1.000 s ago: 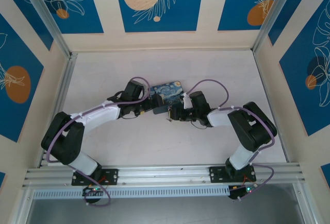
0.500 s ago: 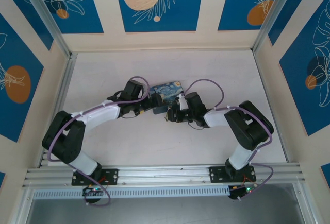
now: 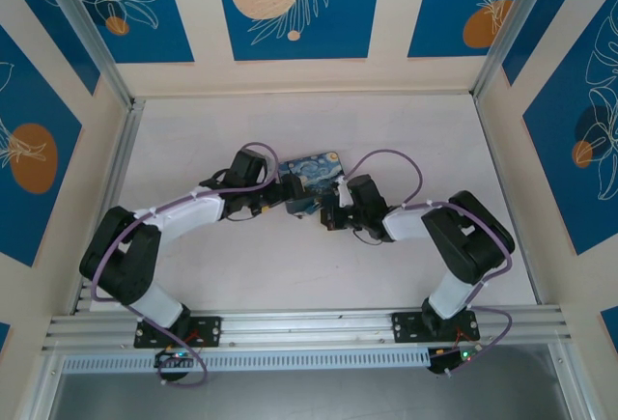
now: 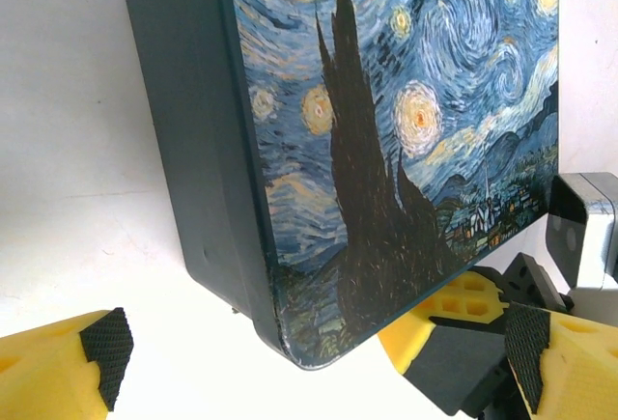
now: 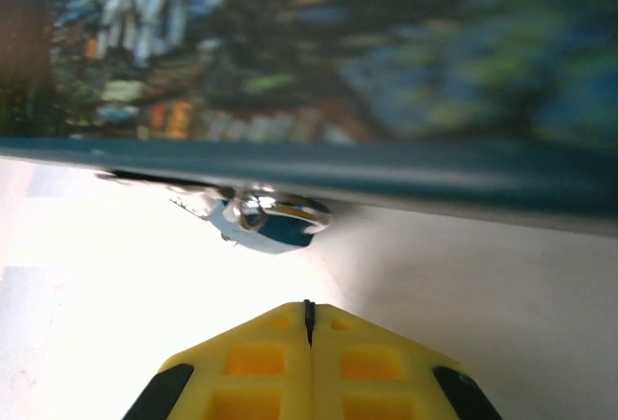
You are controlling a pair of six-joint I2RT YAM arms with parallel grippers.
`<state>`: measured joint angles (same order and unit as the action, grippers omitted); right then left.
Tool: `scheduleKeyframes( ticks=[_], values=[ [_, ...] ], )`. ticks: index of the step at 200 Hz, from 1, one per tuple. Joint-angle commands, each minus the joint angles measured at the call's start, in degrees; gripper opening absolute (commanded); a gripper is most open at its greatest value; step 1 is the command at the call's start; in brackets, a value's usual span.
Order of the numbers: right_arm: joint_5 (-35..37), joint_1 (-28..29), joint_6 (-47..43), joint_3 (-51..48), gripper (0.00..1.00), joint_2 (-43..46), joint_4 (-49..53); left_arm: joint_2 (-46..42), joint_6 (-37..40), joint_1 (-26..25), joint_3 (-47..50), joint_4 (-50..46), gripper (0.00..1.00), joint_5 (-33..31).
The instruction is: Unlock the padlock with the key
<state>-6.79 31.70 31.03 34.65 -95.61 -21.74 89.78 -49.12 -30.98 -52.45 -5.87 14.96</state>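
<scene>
beside the tin point(image 4: 386, 101) | right gripper point(image 5: 309, 316) closed | left gripper point(image 4: 316, 352) wide open

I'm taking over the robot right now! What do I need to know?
Left gripper: open, jaws on either side of the tin corner, not gripping.
Right gripper: shut, nothing seen between the jaws, pointing at the tin's edge.
A small shiny metal piece sits under that edge, apart from the right gripper. I cannot tell if it is the key or the padlock.
Done: nothing is held, and no unlocking is visible.
Left: pick up the key, put it in the padlock, turn it.
</scene>
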Motion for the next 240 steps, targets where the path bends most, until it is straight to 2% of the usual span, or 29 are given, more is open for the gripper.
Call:
scheduleKeyframes(
  ticks=[1, 10, 75, 86, 161, 207, 240],
  values=[
    [0.75, -1.04, 0.84, -2.12, 0.02, 2.45, 2.48, -0.56, -0.11, 0.81, -0.51, 0.42, 1.0, 1.03],
    [0.19, -1.44, 0.79, -2.6, 0.04, 3.24, 2.77, -0.82, -0.05, 0.86, -0.56, 0.42, 1.0, 1.08],
    [-1.82, -1.87, 7.97, -8.23, 0.41, 7.73, -2.24, -2.55, 1.83, 0.84, -2.31, -1.0, 1.0, 0.94],
    [-1.59, -1.65, 9.22, -8.31, 0.44, 7.38, -3.63, -2.43, 2.14, 0.83, -2.39, -1.07, 1.0, 0.86],
    [4.58, 2.98, 14.49, -5.57, 0.45, 1.71, -11.37, -0.62, 0.87, 1.07, -4.19, 0.57, 1.0, 1.16],
    [12.22, 5.34, 16.08, -4.77, 0.44, -1.91, -13.32, 1.0, 0.52, 1.71, -5.55, 1.05, 1.0, 2.31],
    [12.98, 5.81, 16.16, -4.28, 0.44, -3.74, -15.05, 1.6, 0.17, 2.24, -6.08, 1.34, 1.0, 3.08]
  ],
)
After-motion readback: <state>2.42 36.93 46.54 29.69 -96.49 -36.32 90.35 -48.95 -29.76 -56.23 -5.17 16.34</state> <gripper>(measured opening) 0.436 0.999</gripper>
